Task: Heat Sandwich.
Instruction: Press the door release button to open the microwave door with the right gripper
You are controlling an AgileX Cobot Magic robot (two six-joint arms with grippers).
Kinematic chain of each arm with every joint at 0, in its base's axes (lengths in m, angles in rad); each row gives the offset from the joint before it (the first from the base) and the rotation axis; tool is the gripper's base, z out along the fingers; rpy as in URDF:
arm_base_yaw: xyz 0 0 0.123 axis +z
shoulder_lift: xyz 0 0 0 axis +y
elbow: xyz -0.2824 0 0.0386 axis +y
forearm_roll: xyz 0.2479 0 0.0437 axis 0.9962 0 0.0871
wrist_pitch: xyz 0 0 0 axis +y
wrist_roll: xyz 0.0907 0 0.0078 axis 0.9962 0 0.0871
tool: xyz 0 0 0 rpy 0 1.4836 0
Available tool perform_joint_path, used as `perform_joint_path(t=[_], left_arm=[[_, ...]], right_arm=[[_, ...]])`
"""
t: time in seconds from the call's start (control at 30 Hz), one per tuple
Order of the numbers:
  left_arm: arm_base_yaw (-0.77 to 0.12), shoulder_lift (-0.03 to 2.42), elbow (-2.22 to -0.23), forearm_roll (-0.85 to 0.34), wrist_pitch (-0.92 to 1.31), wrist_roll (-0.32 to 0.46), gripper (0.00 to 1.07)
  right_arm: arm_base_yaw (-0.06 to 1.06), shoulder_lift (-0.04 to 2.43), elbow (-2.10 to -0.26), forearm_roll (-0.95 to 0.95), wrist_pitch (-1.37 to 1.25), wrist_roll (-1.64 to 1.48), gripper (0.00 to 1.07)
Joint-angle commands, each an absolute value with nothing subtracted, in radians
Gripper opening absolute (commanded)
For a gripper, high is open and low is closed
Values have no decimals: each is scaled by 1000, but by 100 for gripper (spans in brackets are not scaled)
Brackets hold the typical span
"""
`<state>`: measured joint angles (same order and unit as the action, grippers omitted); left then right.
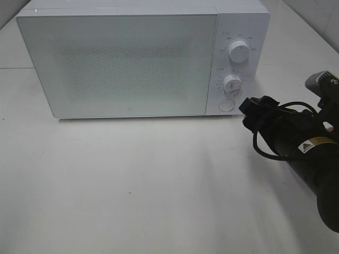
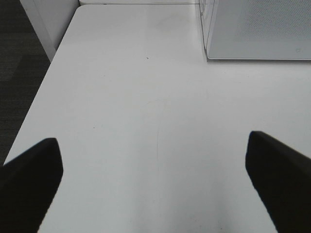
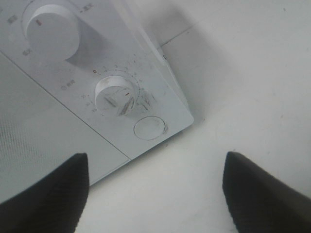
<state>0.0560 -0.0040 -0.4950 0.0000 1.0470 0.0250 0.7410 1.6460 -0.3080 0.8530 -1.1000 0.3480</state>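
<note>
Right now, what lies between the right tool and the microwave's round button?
Only bare tabletop between right tool and button, per the right wrist view.

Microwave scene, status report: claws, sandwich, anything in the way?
Left claw open over table. Right claw open, facing microwave button. Sandwich not in view. Microwave door shut.

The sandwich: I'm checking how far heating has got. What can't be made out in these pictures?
Sandwich: in no view; the microwave door is shut, hiding the inside, high view.
Left gripper: outside the high view; wrist view's edge cuts its fingers.
Markings round the top dial: too small, high view.
</note>
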Motion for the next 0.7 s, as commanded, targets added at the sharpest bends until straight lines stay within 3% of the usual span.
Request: perform_joint_path(t=[0.03, 0.4, 0.57, 0.63, 0.67, 0.7], left_arm=[[58, -33, -493, -7, 1036, 25, 98], [58, -33, -493, -7, 1036, 25, 98], [58, -33, -493, -7, 1036, 25, 98], [58, -33, -493, -7, 1036, 25, 98], [58, -33, -493, -7, 1036, 25, 98], [58, -33, -493, -7, 1036, 25, 98]], right_arm=[[742, 1644, -315, 829, -1087, 596, 74], [742, 1644, -315, 792, -1079, 1162, 71], [742, 1644, -315, 792, -1071, 1314, 58], [742, 1644, -315, 794, -1049, 1335, 43], [742, 1644, -315, 794, -1049, 1335, 43], [742, 1644, -315, 794, -1038, 1335, 37]])
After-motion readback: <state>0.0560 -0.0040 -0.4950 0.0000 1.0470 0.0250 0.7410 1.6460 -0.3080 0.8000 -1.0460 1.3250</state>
